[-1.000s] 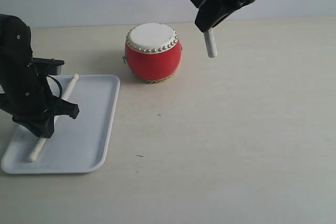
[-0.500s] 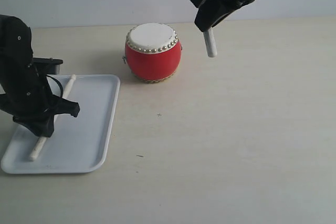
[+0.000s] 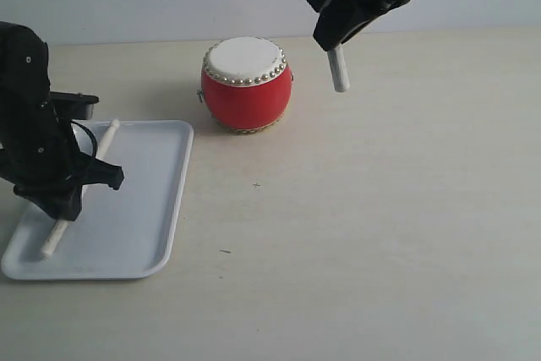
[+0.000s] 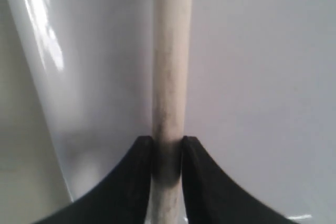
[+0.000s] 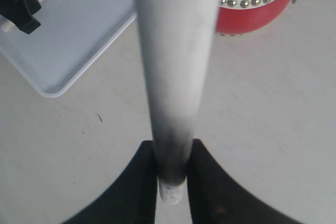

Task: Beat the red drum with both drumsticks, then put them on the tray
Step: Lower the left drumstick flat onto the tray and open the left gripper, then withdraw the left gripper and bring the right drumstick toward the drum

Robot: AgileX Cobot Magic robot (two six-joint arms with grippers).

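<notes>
Left tool [image 4: 168,149] clamped on drumstick [image 4: 170,66] over tray [image 3: 139,209], right tool [image 5: 172,163] — closed on 2nd drumstick [image 5: 176,51]

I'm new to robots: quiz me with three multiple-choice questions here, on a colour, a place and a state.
1. The drum has sides that are: A blue B red C green
2. The left gripper holds the left drumstick: A over the tray B on the drum C beyond the drum
3. The right gripper is: A open, empty B shut on the right drumstick C touching the drum
1 B, red below its white top. 2 A, tray lies beneath it. 3 B, jaws pinch the stick.
</notes>
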